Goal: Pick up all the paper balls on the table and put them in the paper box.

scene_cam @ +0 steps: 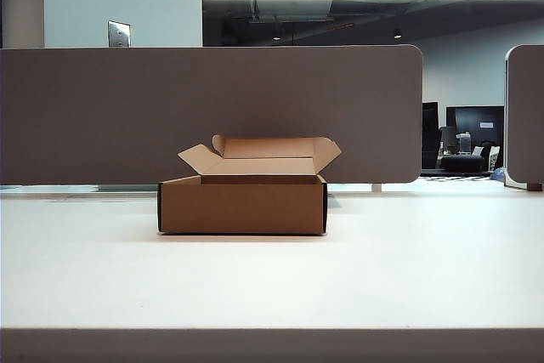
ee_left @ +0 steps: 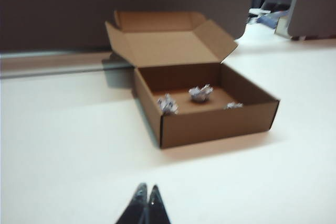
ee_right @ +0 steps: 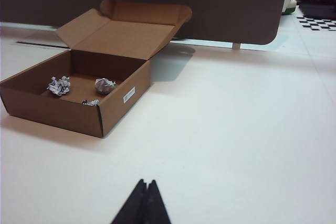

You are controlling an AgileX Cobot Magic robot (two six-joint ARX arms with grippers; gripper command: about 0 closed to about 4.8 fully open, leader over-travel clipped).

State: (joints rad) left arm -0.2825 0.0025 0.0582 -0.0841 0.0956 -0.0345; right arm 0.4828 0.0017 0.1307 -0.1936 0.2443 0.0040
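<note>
Partition panel (scene_cam: 212,112) behind paper box (scene_cam: 242,206); left gripper (ee_left: 146,192) and right gripper (ee_right: 146,186) closed.

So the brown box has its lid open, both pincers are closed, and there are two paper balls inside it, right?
Not quite: the paper box holds three paper balls, not two, as the left wrist view shows. Its lid is open, and the left gripper and right gripper are both shut.
</note>
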